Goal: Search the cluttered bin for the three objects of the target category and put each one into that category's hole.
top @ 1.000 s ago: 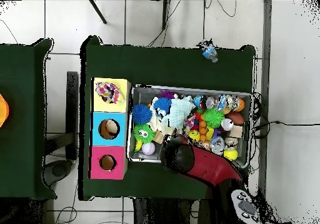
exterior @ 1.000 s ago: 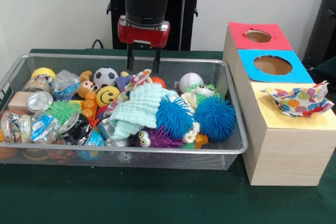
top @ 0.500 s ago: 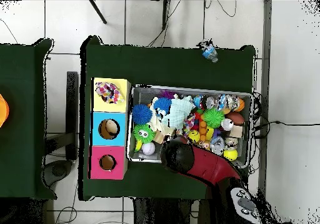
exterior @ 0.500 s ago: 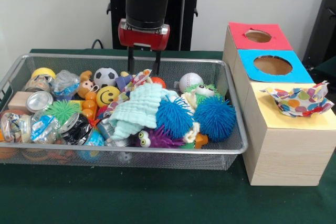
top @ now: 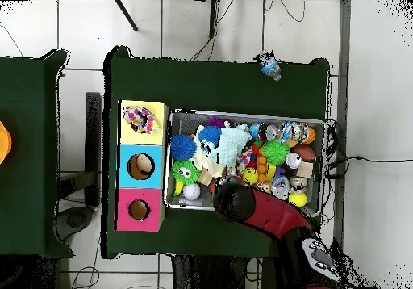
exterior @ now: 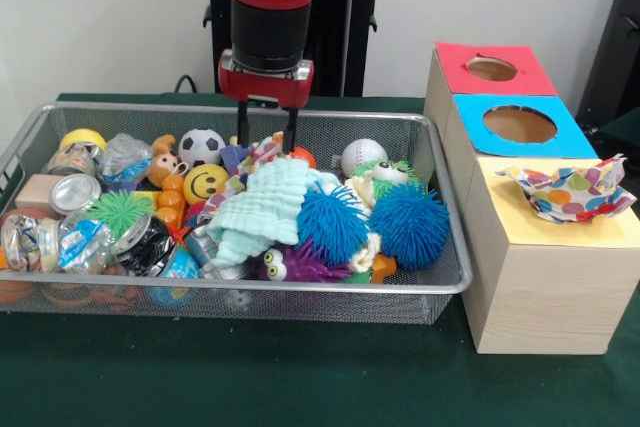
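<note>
The wire mesh bin point(exterior: 440, 282) on the green surface point(exterior: 300, 377) is heaped with toys: a pale mint cloth point(exterior: 262, 209) draped over the middle, blue spiky balls point(exterior: 408, 222) beside it toward the boxes, a small soccer ball point(exterior: 201, 145) and a baseball point(exterior: 362, 156) along the back. Beside the bin stands a wooden box point(exterior: 530, 277) with red point(exterior: 492, 69), blue point(exterior: 519, 124) and yellow tops, where a dotted cloth point(exterior: 568, 191) lies. The claw point(exterior: 265, 136) hangs at the bin's back edge, fingers fully open and holding nothing, tips just above a patterned cloth point(exterior: 262, 152).

no text, label, brand or number can be read on anything in either view.
</note>
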